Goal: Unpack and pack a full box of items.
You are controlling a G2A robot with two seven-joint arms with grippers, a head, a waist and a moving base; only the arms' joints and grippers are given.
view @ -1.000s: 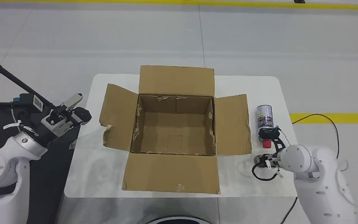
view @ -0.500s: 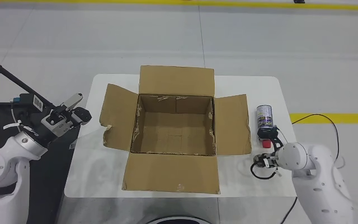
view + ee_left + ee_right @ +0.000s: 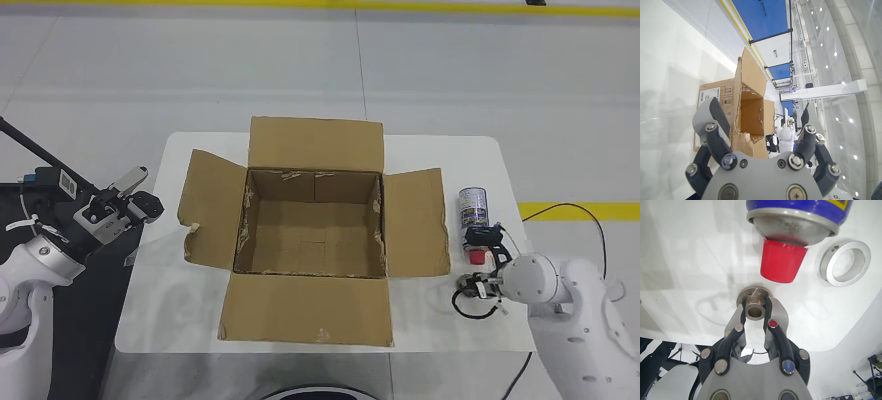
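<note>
An open cardboard box stands mid-table with its flaps spread and nothing inside; the left wrist view shows the box from the side. A blue spray can with a red cap lies to the right of the box. Just in front of the cap, my right gripper is shut on a small flanged metal bushing, low over the white table. My left gripper hangs open and empty off the table's left side, also seen from above.
A silver metal ring collar lies beside the red cap. The table's rounded front-right corner is close to my right gripper. A black cable loops under the right wrist.
My right wrist shifted slightly left, then back right, beside the can. The left arm and the box have not moved.
</note>
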